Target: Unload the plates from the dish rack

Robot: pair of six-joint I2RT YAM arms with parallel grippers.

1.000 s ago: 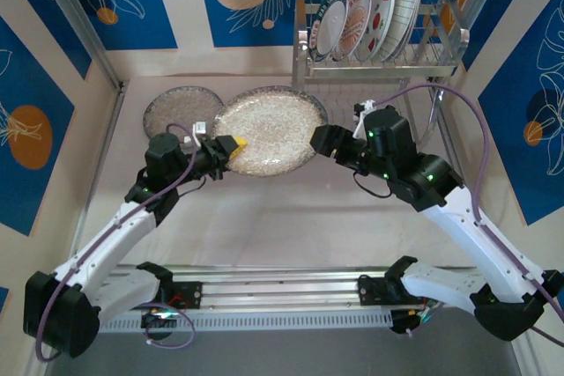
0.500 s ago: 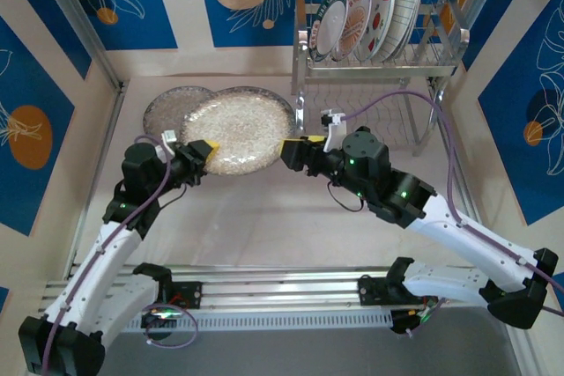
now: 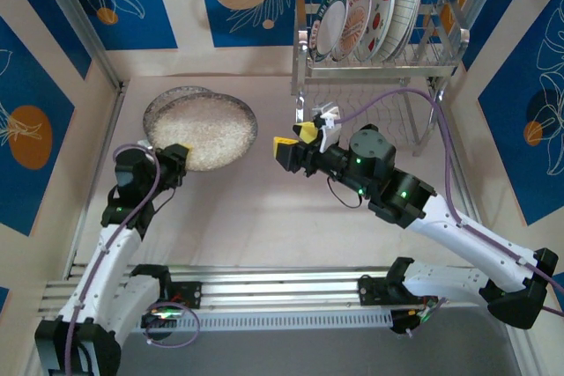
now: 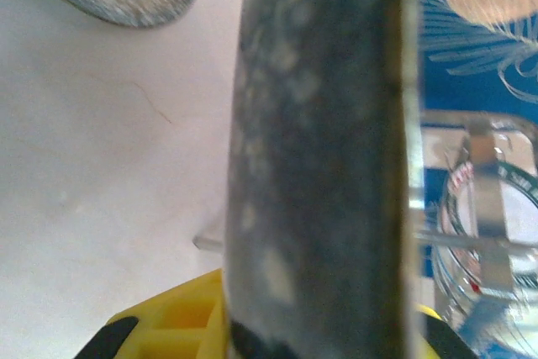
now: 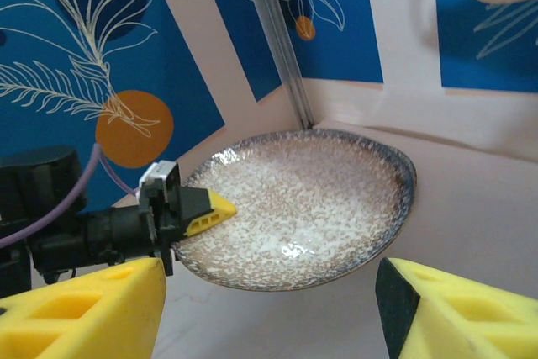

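A large speckled grey plate (image 3: 207, 129) hangs tilted over the left of the table, and my left gripper (image 3: 179, 158) is shut on its near-left rim. Under it lies a second speckled plate (image 3: 167, 99), flat on the table. In the left wrist view the held plate (image 4: 319, 157) stands edge-on between the yellow fingers (image 4: 160, 325). My right gripper (image 3: 295, 140) is open with nothing in it, a short way right of the held plate (image 5: 311, 199). The dish rack (image 3: 379, 59) stands at the back right with several plates (image 3: 355, 24) upright in its upper shelf.
Blue patterned walls close the table in at the back and on both sides. A metal post (image 3: 79, 19) runs down the left corner. The rack's legs (image 3: 300, 103) stand just behind my right gripper. Bare table (image 3: 264, 209) lies in front of both grippers.
My left gripper has carried the speckled plate leftward, over the plate on the table. The right gripper moved left from the rack side and now stands apart from the plate's rim.
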